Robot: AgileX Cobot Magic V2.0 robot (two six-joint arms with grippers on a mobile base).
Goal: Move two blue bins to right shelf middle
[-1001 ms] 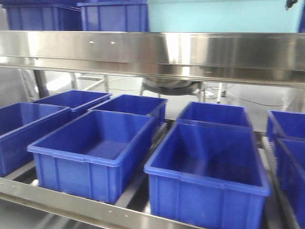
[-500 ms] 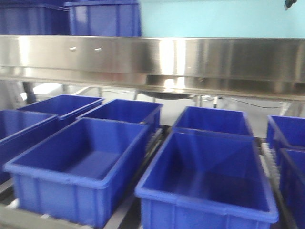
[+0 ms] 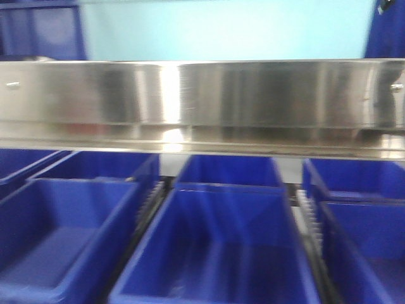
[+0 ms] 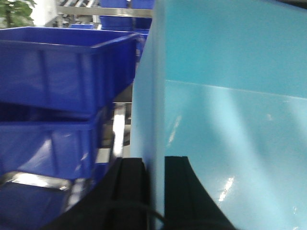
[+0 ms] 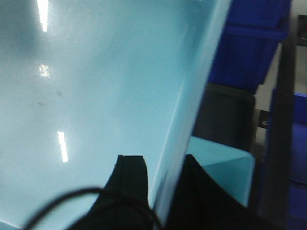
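Shelving [image 3: 202,95] of steel carries dark-blue bins [image 3: 215,253]; left fingers [image 4: 129,191] and right fingers [image 5: 129,187] each pinch a pale-blue bin [image 4: 230,96] wall.

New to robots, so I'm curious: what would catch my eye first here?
A pale blue bin fills both wrist views, its wall pinched by the left gripper and right gripper. Ahead, dark blue bins sit in rows under a shiny steel shelf rail.
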